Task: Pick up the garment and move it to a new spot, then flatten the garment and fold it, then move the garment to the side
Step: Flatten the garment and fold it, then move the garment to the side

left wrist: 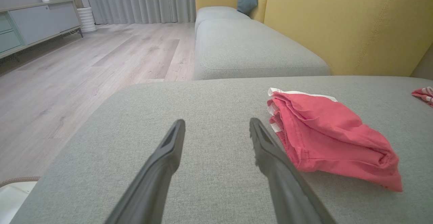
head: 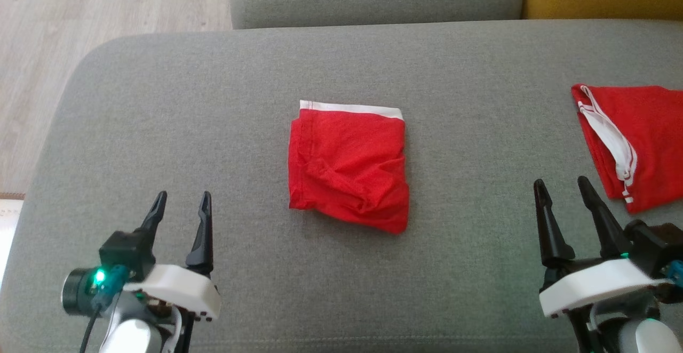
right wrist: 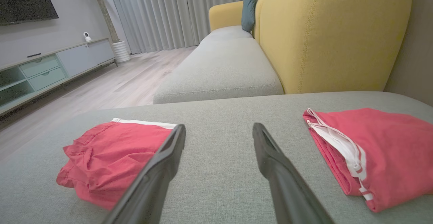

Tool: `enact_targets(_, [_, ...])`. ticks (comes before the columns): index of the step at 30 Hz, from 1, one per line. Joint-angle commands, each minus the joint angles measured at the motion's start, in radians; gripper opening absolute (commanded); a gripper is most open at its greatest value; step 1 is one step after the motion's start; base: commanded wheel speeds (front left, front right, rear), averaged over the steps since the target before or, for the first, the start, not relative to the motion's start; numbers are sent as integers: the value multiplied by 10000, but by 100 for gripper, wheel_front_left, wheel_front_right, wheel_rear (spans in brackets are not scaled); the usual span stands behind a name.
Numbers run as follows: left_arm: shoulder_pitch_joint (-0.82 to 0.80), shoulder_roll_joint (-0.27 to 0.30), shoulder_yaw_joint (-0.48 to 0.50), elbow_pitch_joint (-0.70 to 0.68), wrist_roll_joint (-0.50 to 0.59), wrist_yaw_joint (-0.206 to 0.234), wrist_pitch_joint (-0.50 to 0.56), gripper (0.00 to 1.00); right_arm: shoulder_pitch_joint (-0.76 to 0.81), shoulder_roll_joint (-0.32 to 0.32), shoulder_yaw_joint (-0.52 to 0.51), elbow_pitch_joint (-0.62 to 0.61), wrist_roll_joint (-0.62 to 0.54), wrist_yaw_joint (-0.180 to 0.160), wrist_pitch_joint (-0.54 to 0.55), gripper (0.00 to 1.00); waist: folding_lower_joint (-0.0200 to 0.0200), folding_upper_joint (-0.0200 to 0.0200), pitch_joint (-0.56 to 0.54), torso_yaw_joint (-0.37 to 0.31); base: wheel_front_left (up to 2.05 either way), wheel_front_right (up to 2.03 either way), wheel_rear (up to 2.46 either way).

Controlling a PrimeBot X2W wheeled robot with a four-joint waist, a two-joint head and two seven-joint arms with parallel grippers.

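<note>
Closest to me, the left gripper [head: 184, 195] and the right gripper [head: 561, 182] hover low over the near edge of the broad grey fabric sofa seat [head: 160, 102]. Each has its two dark fingers spread apart, holding nothing. The folded red cloth garment with a white waistband [head: 349, 169] lies mid-seat, between the grippers and apart from both. A second red garment with white trim [head: 635, 139] lies at the right edge, near the right gripper.
</note>
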Motion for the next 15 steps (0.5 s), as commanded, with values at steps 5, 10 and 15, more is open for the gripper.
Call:
enact_targets(5, [-358,268,458,-420,-59,98,24,100,-189,-57,179,-476,-89,39,72,100,1,-1,35,18,0,0,0])
enact_targets(10, [-390,286,432,-453,-60,136,30,100,-200,-52,149,-509,-111,39,103,100,1,-1,67,29,0,0,0])
enact_targets(15, [-392,308,421,-460,-67,165,28,100,-195,-47,141,-500,-99,39,139,100,1,-1,53,28,0,0,0])
